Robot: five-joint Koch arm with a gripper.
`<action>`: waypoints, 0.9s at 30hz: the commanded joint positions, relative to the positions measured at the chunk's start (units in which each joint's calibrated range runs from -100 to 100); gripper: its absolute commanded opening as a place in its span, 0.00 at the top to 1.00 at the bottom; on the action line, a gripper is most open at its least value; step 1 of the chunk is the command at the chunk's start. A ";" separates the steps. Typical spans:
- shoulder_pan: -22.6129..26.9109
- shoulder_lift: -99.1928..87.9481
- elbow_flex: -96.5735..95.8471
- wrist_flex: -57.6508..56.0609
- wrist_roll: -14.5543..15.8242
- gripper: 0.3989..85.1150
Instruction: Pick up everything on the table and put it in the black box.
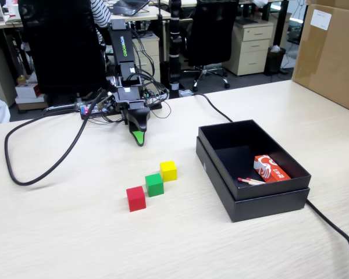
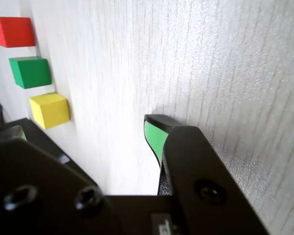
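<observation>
Gripper: my gripper (image 1: 139, 138) hangs tip-down just above the table (image 1: 75, 232), near my base and well apart from the cubes. Nothing is in it.
Jaws: in the fixed view they lie in line and read as one green-faced tip. In the wrist view one jaw with a green pad (image 2: 154, 137) shows clearly, and a second green corner at the left edge may be the other jaw. I cannot tell whether they stand apart or closed.
Yellow cube: yellow cube (image 1: 168, 170) sits on the table, the nearest of the three to my gripper; seen also in the wrist view (image 2: 49, 110).
Green cube: green cube (image 1: 154, 184) sits just beside the yellow one, corners close or touching; wrist view (image 2: 30, 72) shows a thin gap.
Red cube: red cube (image 1: 136, 198) ends the diagonal row, just beside the green; at the top left of the wrist view (image 2: 13, 32).
Black box: black box (image 1: 221, 174) rests open on the table to the right of the cubes in the fixed view, well apart from them.
Box contents: a red-and-white packet (image 1: 271, 168) and a thin stick (image 1: 251, 181) lie in its near right corner. No cube is inside.
Cable: a black cable (image 1: 35, 168) loops over the table at left.
Carton: a brown carton (image 1: 331, 52) stands at the far right.
</observation>
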 commanded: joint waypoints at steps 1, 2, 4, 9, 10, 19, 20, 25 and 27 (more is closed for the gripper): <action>-0.05 0.10 3.11 -8.57 0.00 0.44; -0.05 0.21 6.38 -11.76 0.00 0.44; 0.00 0.90 9.82 -14.79 0.00 0.44; 0.39 4.46 22.42 -24.81 0.63 0.44; 0.44 5.38 24.24 -25.59 0.63 0.44; 2.20 23.16 46.36 -33.10 1.90 0.44; 2.34 25.11 48.35 -33.45 2.00 0.44; 3.13 34.64 58.24 -36.73 2.93 0.44; 3.81 39.46 62.41 -39.58 3.08 0.44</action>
